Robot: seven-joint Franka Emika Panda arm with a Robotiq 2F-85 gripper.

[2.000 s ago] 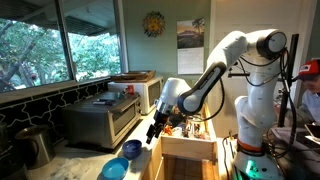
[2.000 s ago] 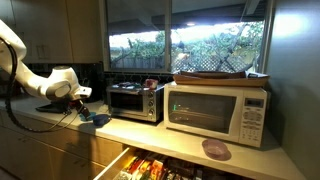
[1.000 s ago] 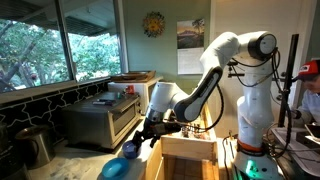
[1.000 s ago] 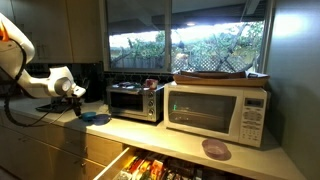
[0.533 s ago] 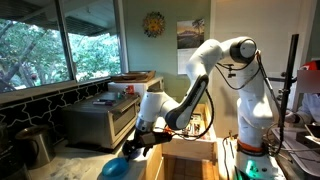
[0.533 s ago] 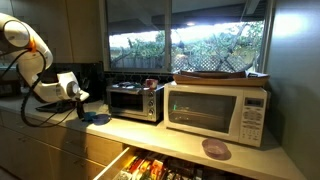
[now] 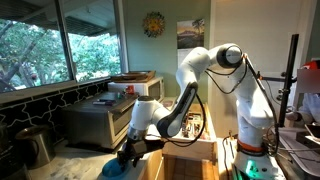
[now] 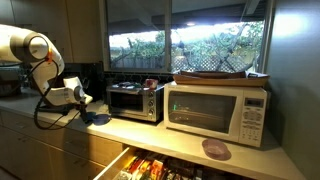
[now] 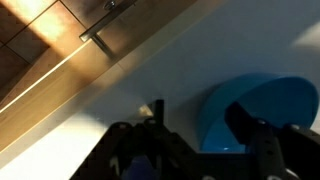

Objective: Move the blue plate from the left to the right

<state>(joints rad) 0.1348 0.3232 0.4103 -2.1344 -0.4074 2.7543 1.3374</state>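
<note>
The blue plate lies on the light counter near its front edge, and it also shows in an exterior view. My gripper is down at the counter right beside it, and it shows left of the toaster oven in an exterior view. In the wrist view the gripper is open. One dark finger stands over the plate and the other over bare counter, so the jaws straddle the plate's rim. Nothing is held. The darker blue bowl is hidden behind the gripper.
A toaster oven stands behind the plate. A white microwave and a purple dish are further along the counter. An open drawer juts out below the counter edge. A metal pot stands nearby.
The arm has swung down and along the counter, bringing the open gripper from above the darker bowl to low over the plate's rim. The plate has not moved.
</note>
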